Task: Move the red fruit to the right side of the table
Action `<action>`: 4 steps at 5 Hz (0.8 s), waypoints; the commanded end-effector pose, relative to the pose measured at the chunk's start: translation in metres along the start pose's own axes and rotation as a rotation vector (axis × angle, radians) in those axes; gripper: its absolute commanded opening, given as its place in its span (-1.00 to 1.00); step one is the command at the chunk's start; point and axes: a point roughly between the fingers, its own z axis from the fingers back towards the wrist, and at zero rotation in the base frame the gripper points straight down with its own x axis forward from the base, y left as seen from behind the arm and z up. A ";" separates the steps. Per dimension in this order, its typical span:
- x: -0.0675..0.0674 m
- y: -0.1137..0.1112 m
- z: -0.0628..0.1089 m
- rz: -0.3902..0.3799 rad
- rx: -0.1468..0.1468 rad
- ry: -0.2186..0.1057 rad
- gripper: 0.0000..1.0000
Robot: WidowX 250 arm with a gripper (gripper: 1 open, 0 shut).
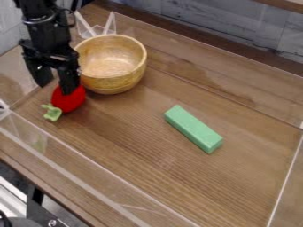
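The red fruit (70, 100), a small strawberry-like toy with a light green stem, lies on the table (142, 151) at its left side, just in front of a wooden bowl. My gripper (56, 76) hangs straight down over the fruit's upper part, open, with its black fingers (73, 78) spread and their tips just above or at the top of the fruit. I cannot tell whether they touch it. Nothing is held.
A wooden bowl (109, 62) stands right of the gripper, close to its right finger. A green rectangular block (193, 129) lies right of centre. Low clear acrylic walls (284, 191) edge the tabletop.
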 end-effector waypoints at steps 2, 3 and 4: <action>0.008 0.011 0.008 0.070 0.018 -0.036 1.00; 0.010 0.009 0.005 0.079 0.022 -0.036 1.00; 0.013 -0.009 -0.012 0.059 0.025 -0.035 1.00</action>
